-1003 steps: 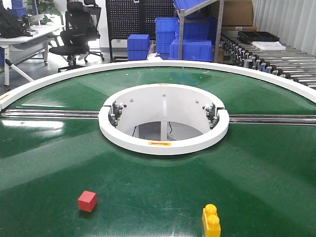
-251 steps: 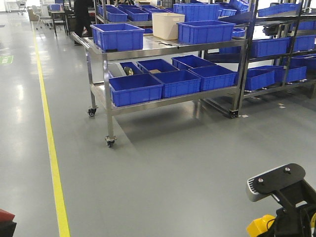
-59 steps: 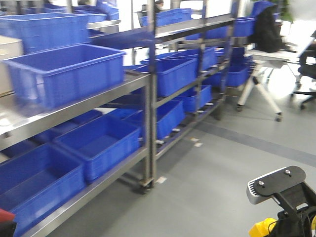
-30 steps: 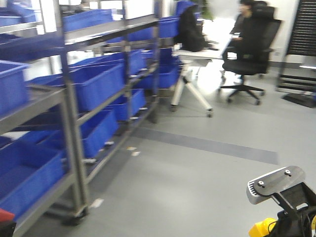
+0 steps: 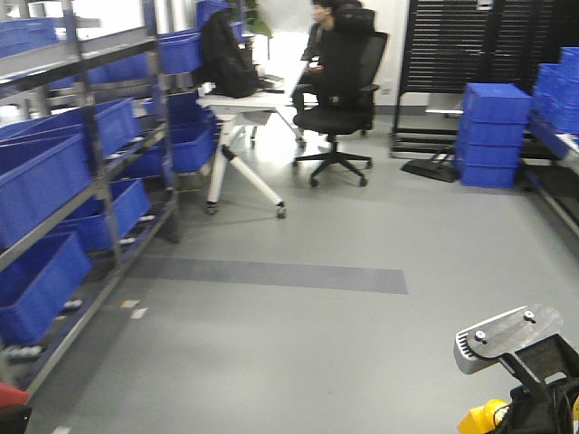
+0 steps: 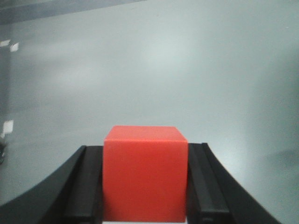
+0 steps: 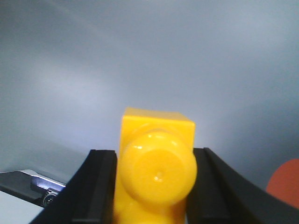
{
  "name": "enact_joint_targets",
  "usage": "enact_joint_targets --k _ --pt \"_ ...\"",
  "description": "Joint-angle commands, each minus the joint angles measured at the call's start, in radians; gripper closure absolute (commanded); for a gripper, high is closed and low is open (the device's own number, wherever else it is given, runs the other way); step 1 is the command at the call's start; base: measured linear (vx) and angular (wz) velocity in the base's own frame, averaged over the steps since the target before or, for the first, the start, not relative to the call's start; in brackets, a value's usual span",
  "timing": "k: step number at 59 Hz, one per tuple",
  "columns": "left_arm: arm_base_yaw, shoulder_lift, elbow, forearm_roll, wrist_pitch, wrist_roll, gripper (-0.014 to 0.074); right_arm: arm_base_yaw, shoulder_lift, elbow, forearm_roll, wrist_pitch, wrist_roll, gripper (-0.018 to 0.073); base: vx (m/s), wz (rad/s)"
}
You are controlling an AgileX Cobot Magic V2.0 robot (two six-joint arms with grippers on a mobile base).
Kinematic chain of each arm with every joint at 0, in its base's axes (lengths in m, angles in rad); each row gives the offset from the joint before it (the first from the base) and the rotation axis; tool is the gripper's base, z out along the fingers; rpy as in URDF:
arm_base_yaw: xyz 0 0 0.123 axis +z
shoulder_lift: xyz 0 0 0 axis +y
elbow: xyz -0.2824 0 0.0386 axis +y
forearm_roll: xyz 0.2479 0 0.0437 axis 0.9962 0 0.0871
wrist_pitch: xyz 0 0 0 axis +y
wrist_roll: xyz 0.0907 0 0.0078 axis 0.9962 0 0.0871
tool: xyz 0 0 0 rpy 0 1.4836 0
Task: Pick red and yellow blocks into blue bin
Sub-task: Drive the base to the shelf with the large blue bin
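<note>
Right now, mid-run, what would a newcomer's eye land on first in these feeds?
The red cube fills the left wrist view, clamped in the left gripper over bare grey floor, and the yellow brick sits likewise in the right gripper, a stud toward the camera. In the front view, blue crates line steel shelving on the left and a person sits in a black office chair at the back.

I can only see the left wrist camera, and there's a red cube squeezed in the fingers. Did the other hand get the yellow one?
Observer: Yes, the right gripper is shut on the yellow brick, stud toward its camera.
Operator: Is a blue bin close?
Observer: Front view shows blue crates on metal shelves at its left, across bare floor.
Operator: Anyone around?
Observer: A person sits in a black office chair by a white table.
</note>
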Motion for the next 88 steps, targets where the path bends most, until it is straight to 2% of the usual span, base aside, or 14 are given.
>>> enact_joint_targets --k 1,46,88 --pt "-0.002 -0.006 -0.027 -0.017 -0.068 -0.008 0.0272 -0.002 -0.022 -0.031 -0.017 -0.046 -0.005 0.0332 0.32 -0.27" --pt "-0.002 -0.006 -0.027 -0.017 -0.068 -0.008 0.0272 -0.002 -0.022 -0.031 -0.017 -0.045 -0.005 0.0332 0.36 0.02" --pt "-0.002 -0.006 -0.027 -0.017 -0.068 -0.008 0.0272 -0.002 -0.022 -0.031 -0.018 -0.045 -0.005 0.0332 0.33 0.36"
